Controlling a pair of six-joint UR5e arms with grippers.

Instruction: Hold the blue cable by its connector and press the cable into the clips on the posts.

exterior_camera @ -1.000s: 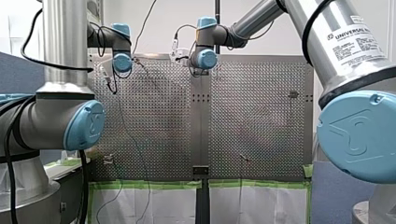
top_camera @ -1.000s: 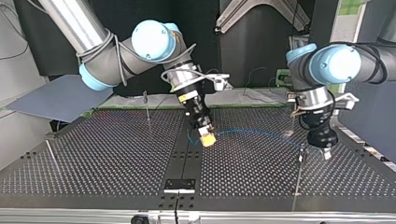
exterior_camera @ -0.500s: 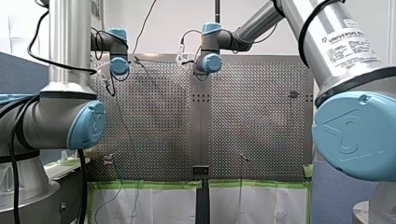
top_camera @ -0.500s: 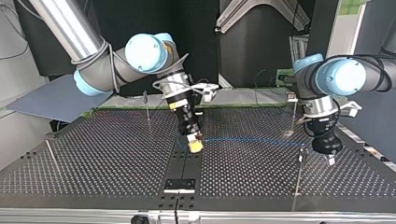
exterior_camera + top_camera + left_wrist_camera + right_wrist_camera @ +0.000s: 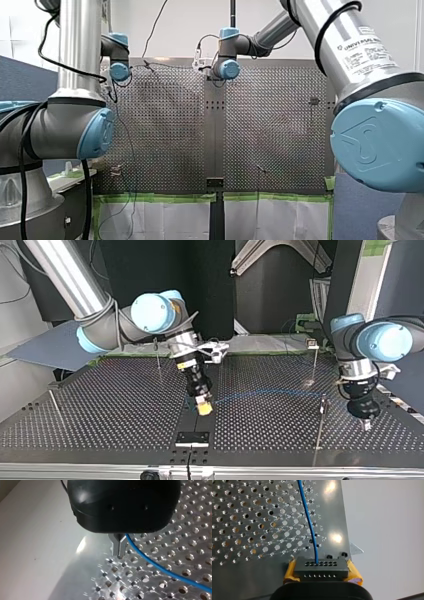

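Right tool (image 5: 321, 572), yellow-padded, clamped from both sides on the black connector (image 5: 321, 566), as its own wrist view shows. The blue cable (image 5: 311, 527) leaves one of the connector's holes and runs ahead over the perforated counter (image 5: 100, 405). In the top view this tool hangs tilted near the counter's middle, with the connector well above the surface. Left tool (image 5: 119, 548), at the top view's right, points down near the counter's side edge. Its metal fingers (image 5: 116, 546) are closed together and the cable passes right beside them; whether they pinch it cannot be told.

Between the two tools the cable spans a shallow arc toward the near post (image 5: 320, 425) at the top view's right. Its line reaches about the tip of that post, but whether it sits in a clip there is too small to tell. The far post (image 5: 314, 362) behind carries a small clip (image 5: 312, 343) at its tip, and the cable runs apart from it. A third post (image 5: 158, 357) and a fourth post (image 5: 55, 407) stand at the view's left, well apart from the cable.

Progress, as judged: the first step, holding the cable by its connector, is done. The pressing is at most begun, since no clip visibly holds the cable and the far, third and fourth posts look untouched. What is left is to bring the cable over each clip and push it in, one post at a time.
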